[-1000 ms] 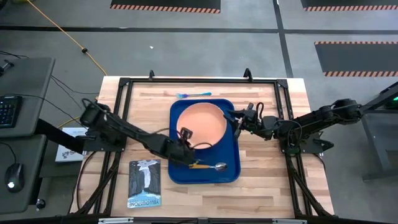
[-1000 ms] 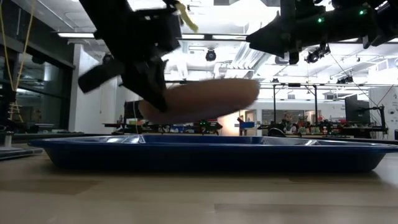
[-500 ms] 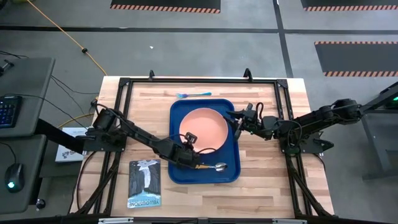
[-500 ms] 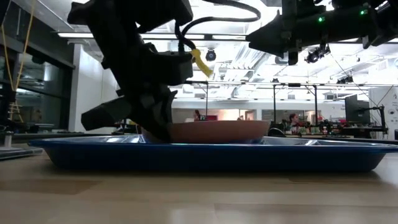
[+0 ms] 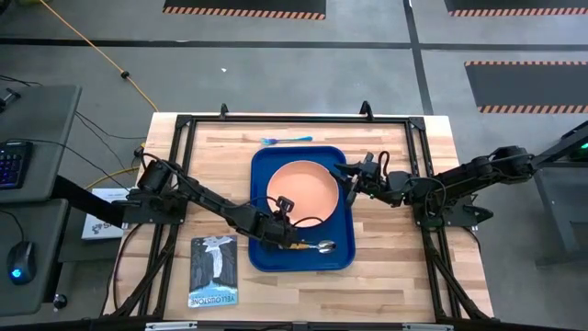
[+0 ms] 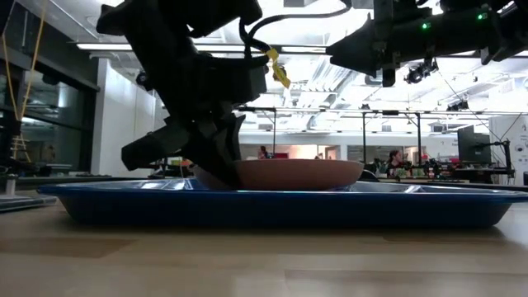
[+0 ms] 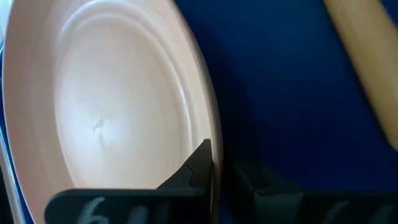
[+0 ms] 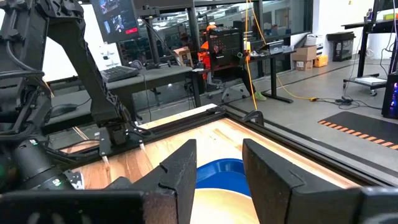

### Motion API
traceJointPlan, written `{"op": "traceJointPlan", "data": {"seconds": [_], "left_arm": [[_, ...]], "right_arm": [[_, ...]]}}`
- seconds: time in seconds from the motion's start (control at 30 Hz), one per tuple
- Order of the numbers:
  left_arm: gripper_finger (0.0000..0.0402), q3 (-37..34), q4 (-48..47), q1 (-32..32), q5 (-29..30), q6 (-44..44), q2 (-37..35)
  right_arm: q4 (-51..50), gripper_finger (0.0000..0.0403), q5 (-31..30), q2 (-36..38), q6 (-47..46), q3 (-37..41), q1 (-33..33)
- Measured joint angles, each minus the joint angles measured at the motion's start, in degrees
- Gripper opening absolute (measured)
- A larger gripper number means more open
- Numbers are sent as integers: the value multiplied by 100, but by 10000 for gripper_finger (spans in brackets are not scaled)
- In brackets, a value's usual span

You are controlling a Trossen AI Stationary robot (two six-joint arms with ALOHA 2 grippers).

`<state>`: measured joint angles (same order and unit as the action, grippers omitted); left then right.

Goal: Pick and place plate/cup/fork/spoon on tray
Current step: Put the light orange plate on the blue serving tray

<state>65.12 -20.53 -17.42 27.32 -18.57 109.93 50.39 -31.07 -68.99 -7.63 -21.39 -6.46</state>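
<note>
the salmon-pink plate [image 5: 299, 187] lies flat inside the blue tray [image 5: 339, 215], filling its far half, with the left claw [image 5: 277, 226] pinching the plate's near rim; in the left wrist view its fingers [image 7: 200, 167] are nearly pressed together with the rim [image 7: 208, 112] between them. the spoon [image 5: 314, 245] with the orange handle lies in the tray's near end, just beside that claw. the light-blue fork [image 5: 286, 140] is on the bare counter [image 5: 395, 257] just beyond the tray's far edge, not yet placed. the right claw [image 5: 350, 180] hovers at the tray's right rim beside the plate, fingers [image 8: 179, 169] spread with nothing between them

judging from this, the plate is down and the release is next. risks: if the left claw lifts before it spreads, it could tip the plate up by the rim or drag it; backing out low could knock the spoon close by, or shove the tray along the counter. the right claw is close enough to the plate that a careless swing toward the fork could clip it
</note>
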Motion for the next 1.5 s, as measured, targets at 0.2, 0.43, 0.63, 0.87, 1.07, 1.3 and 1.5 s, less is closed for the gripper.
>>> {"op": "traceJointPlan", "data": {"seconds": [0.2,0.43,0.63,0.87,1.07,1.3,1.5], "left_arm": [[39,0,15,228,0,40,0],[91,0,116,432,-22,41,0],[136,0,17,469,-19,90,-4],[164,2,-664,465,-17,472,-33],[162,9,-1095,457,17,726,-39],[162,13,-1759,428,40,1214,-46],[162,9,-2030,426,92,1386,-46]], "right_arm": [[-11,122,0,0,-4,0,0],[-17,122,0,0,-4,0,0],[-39,122,0,0,-4,0,0],[-39,122,0,0,-6,0,0],[-39,122,0,0,-6,0,0],[-37,122,0,0,-6,0,-1],[-37,122,0,0,-6,0,0]]}}
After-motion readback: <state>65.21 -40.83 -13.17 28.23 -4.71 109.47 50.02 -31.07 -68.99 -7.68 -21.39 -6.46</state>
